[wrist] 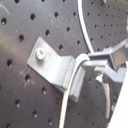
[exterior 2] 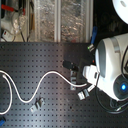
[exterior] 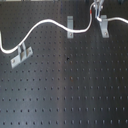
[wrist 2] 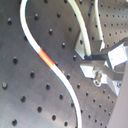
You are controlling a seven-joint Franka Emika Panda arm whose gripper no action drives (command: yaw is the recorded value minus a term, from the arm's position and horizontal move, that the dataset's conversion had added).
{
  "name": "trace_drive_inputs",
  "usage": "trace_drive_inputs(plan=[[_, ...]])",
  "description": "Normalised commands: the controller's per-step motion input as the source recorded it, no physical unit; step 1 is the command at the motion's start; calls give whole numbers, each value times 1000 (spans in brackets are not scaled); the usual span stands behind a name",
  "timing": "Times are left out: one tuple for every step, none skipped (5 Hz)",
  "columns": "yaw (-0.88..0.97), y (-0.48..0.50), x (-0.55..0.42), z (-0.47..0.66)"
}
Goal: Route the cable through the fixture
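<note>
The hand [exterior: 96,8] is clamped on the cable [exterior: 47,22] above the fixture [exterior: 103,26] at the surface's [exterior: 70,85] far edge. The cable trails toward the first exterior view's left, passing a second clip [exterior: 70,25] and a slanted bracket [exterior: 21,54].

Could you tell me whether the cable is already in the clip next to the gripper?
Yes, apparently. In the first wrist view the cable runs through the grey clip's slotted head, beside the gripper.

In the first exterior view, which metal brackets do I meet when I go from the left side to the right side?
Slanted two-post bracket → upright clip in the middle → upright clip on the right, below the gripper. The white cable runs across all three.
</note>
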Motion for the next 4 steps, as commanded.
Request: trace_drive_inputs(plan=[[0, 184, -102, -1], [86, 292, -272, -1], [126, 284, -262, 0], [0, 164, 46, -61]])
